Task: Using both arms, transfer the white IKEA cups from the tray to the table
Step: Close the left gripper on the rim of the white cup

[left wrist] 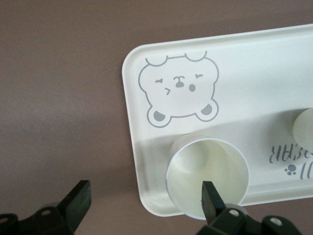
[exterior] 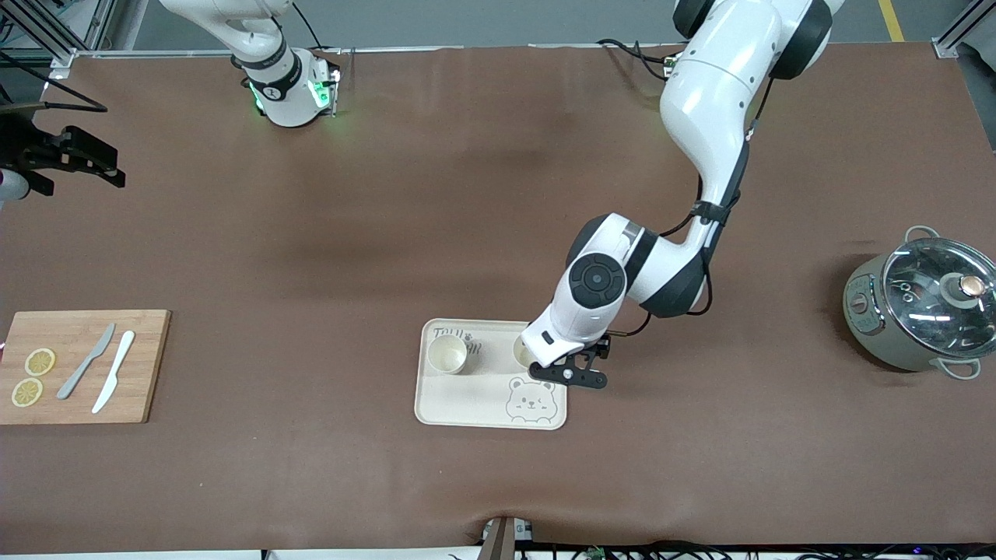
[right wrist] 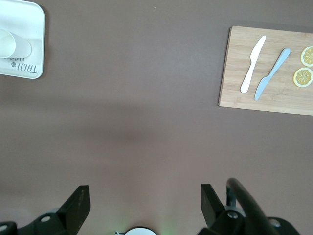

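Both white IKEA cups stand upright on the bear-printed tray (exterior: 467,404): one cup (exterior: 449,354) toward the right arm's end, the other cup (left wrist: 208,176) at the tray's edge toward the left arm's end. The left gripper (left wrist: 146,203) hangs over that second cup, jaws spread wide, one fingertip (left wrist: 211,196) above its mouth, gripping nothing. The right gripper (right wrist: 145,205) waits wide apart and empty above bare table near its base.
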Controlling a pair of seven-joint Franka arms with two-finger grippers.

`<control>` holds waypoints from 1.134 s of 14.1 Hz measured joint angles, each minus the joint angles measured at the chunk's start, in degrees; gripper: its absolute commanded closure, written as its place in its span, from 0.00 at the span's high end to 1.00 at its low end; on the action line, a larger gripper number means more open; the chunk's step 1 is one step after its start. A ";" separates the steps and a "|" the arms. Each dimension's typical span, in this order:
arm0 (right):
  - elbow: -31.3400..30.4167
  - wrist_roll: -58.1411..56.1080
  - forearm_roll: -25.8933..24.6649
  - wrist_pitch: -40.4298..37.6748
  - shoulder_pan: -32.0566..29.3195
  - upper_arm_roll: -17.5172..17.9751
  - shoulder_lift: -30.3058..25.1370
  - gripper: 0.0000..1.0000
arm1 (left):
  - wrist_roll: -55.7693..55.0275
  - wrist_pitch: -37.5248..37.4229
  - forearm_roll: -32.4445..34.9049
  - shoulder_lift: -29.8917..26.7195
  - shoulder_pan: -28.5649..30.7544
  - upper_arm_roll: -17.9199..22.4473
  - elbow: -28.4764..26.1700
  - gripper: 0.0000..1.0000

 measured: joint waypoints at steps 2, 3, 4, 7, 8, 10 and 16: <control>0.00 0.00 0.00 -0.01 -0.01 0.00 0.03 1.00 | -0.19 1.53 -0.01 1.24 -0.35 -0.01 0.00 1.00; 0.00 0.00 0.00 -0.01 -0.02 0.00 0.03 1.00 | -0.36 2.33 -0.01 1.80 -0.55 -0.01 0.00 1.00; 0.00 0.00 0.00 -0.01 -0.03 0.00 0.03 1.00 | -0.57 2.95 -0.01 2.26 -0.69 -0.01 0.00 1.00; -0.03 0.00 0.00 -0.20 -0.05 0.00 0.41 1.00 | -1.16 4.06 -0.01 2.92 -0.96 -0.02 0.00 1.00; -0.04 0.00 0.00 -0.24 -0.06 0.00 1.00 1.00 | -1.31 4.52 -0.01 3.09 -1.09 -0.02 0.00 1.00; -0.04 0.00 0.00 -0.22 -0.09 -0.02 2.20 1.00 | -1.59 4.84 -0.01 3.47 -1.28 -0.02 0.00 1.00; -0.03 0.00 0.00 -0.23 -0.15 -0.05 2.78 1.00 | -1.77 6.27 -0.01 4.33 -1.30 -0.02 0.00 0.40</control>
